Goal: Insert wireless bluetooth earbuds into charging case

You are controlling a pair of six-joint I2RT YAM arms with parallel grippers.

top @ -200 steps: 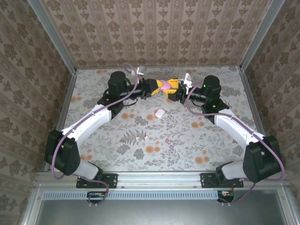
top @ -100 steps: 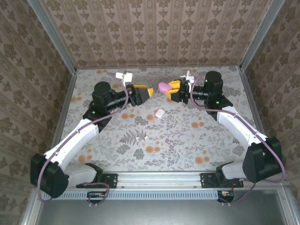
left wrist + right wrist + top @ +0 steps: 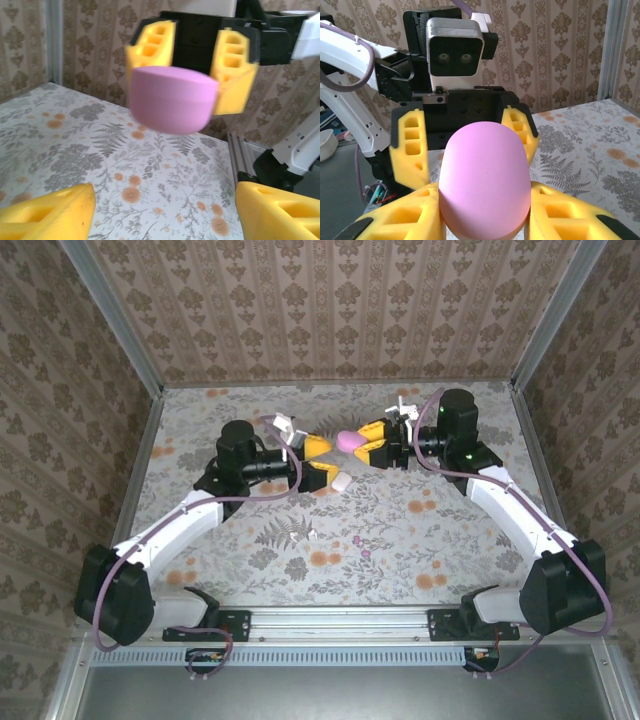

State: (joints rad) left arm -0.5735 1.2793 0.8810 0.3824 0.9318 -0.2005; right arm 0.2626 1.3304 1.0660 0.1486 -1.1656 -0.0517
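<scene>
My right gripper (image 3: 366, 443) is shut on a magenta oval lump (image 3: 350, 439), held above the table at the back middle; the same lump (image 3: 485, 175) sits between its yellow fingers (image 3: 395, 215). My left gripper (image 3: 322, 462) stands open just left of the lump (image 3: 172, 100), facing it, with nothing between its fingertips (image 3: 45, 215). The pale pinkish-white charging case (image 3: 340, 481) lies shut on the table beside the left gripper's nearer finger. Two tiny magenta earbuds (image 3: 352, 540) (image 3: 366, 553) lie on the table nearer the front.
Small white pieces (image 3: 301, 532) lie left of the earbuds on the floral tabletop (image 3: 430, 540). Patterned walls enclose the back and both sides, and a metal rail (image 3: 340, 620) runs along the front edge.
A second ago both grippers met at the lump. The left one let go and pulled back left, and has now swung back, open, lower and near the case. The right kept the lump.
</scene>
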